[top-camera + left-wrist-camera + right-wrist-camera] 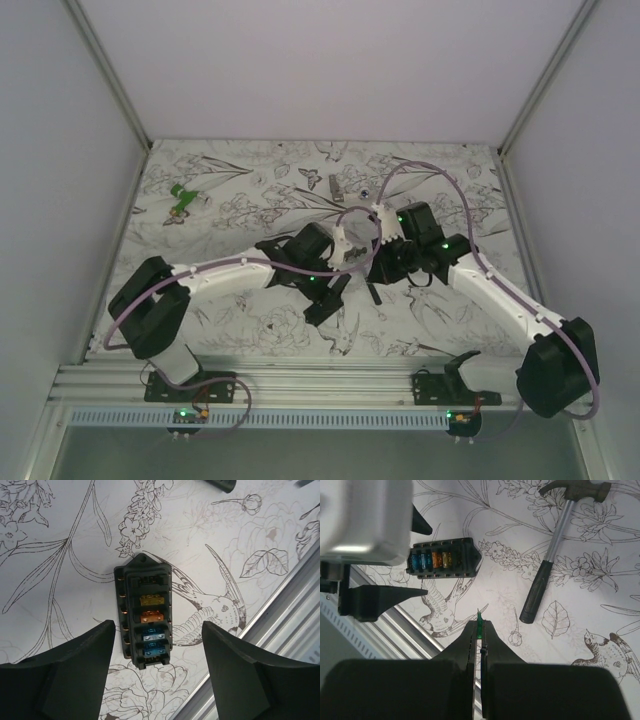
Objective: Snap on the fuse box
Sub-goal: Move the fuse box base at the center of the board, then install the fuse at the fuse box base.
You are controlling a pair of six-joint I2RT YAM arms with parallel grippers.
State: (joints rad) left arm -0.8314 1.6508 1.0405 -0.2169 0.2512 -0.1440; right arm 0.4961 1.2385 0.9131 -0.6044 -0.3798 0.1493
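Note:
The fuse box lies flat on the flower-patterned table, a black open box with yellow, orange and blue fuses in its slots. My left gripper hangs over it, open, its fingers wide on either side and touching nothing. The right wrist view shows the fuse box at upper left, with the left gripper's finger beside it. My right gripper is shut on a small green fuse whose tip pokes out between the fingertips, well short of the box.
A hammer with a black grip lies right of the box. The aluminium rail of the table's near edge runs close by. A green object and a small grey metal piece lie farther back.

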